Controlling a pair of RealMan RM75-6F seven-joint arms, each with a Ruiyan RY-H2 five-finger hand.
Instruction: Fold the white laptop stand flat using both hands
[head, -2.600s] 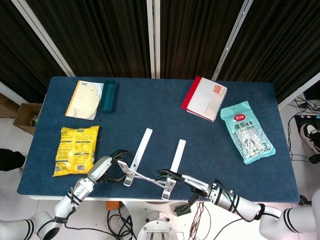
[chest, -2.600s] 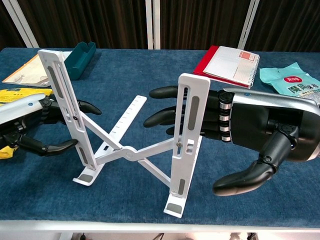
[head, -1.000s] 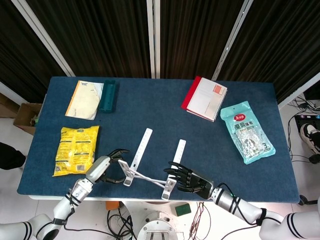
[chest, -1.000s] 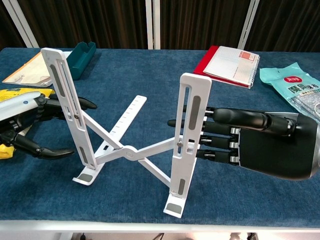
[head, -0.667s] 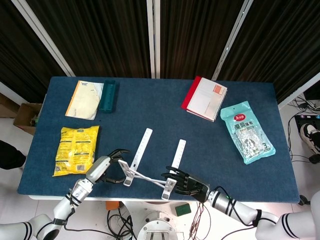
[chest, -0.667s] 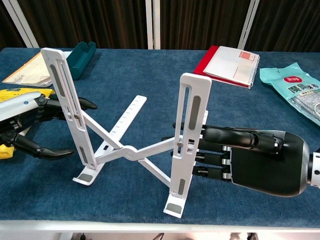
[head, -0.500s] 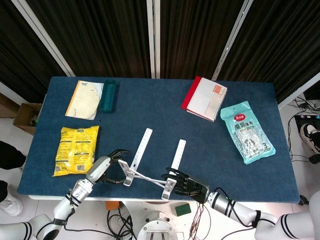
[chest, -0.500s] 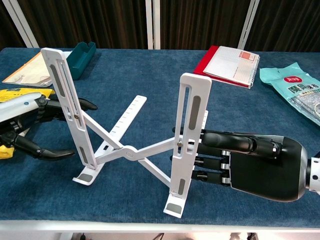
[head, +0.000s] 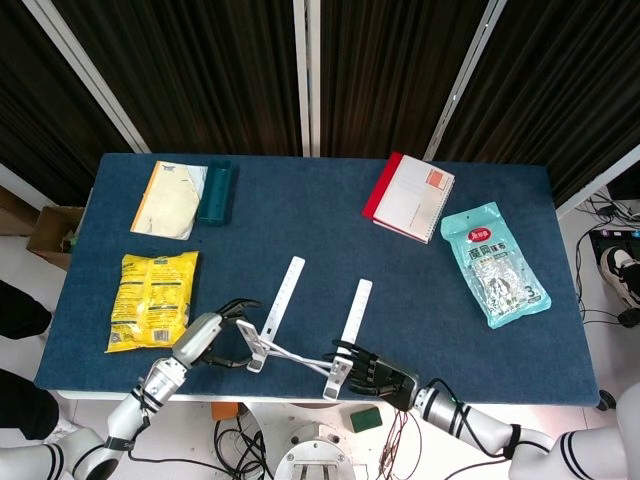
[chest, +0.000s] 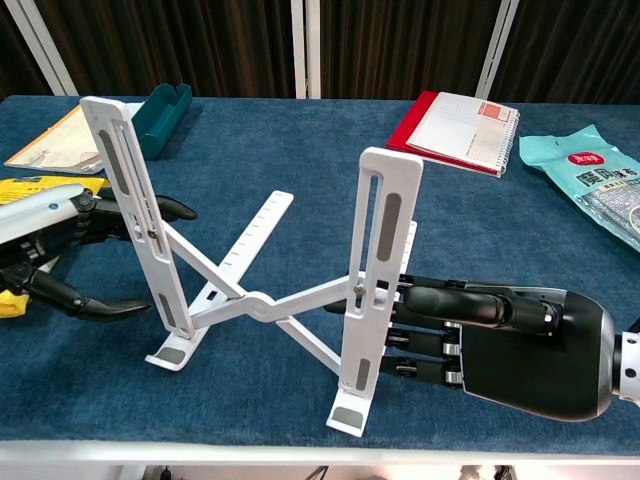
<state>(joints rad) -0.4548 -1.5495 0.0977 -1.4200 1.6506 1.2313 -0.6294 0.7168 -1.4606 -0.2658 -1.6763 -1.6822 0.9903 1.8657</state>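
The white laptop stand (chest: 392, 165) stands opened near the table's front edge, two uprights joined by crossed struts; the head view shows the stand (head: 283, 295) from above. My left hand (chest: 45, 245) sits beside the left upright with fingers spread, some behind the bar and the thumb low in front, not clamped on it. My right hand (chest: 510, 345) lies to the right of the right upright, with its straight fingers (chest: 440, 298) reaching the bar's lower half. From above, the left hand (head: 212, 338) and right hand (head: 380, 375) flank the stand.
A red notebook (chest: 460, 120) and a teal snack bag (chest: 585, 165) lie at the back right. A green tray (chest: 165, 105) and a booklet (head: 172, 198) lie at the back left. A yellow snack bag (head: 152, 298) lies left of my left hand.
My right hand turned from thumb-down to flat with straight fingers, then sank lower against the right upright. The left hand and the stand have hardly moved.
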